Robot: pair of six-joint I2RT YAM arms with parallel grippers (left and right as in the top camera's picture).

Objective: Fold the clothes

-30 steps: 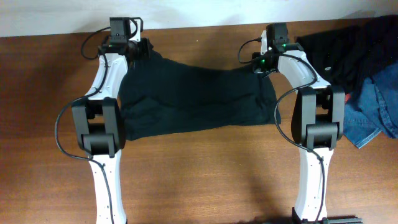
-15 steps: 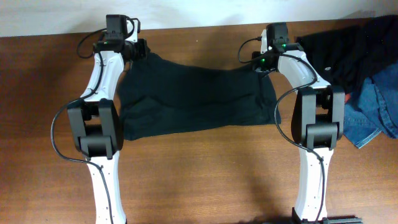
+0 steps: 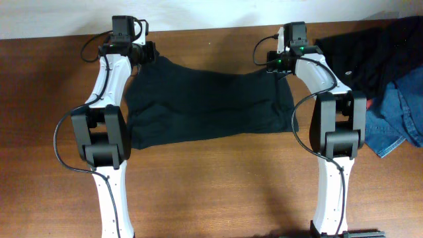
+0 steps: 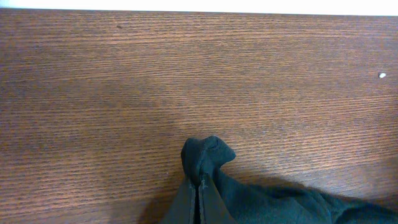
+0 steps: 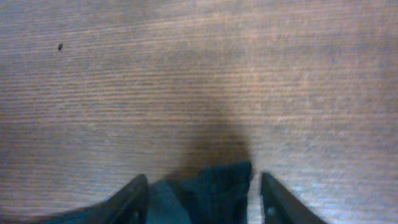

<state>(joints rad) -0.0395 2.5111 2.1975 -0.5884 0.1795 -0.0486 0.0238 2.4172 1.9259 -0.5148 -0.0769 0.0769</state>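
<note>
Left jaws pinch dark garment [image 3: 205, 106] corner; right jaws parted around other corner.

left arm [image 3: 111, 73] / right arm [image 3: 324, 74]: white links, black joints | black cables [image 3: 58, 142] | 1 green light [image 3: 280, 63] on right

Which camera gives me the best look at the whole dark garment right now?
Overhead: the dark garment lies spread between both arms, nearly all visible. Left wrist shows only one bunched corner; right wrist only a blurred edge between its fingers.
</note>
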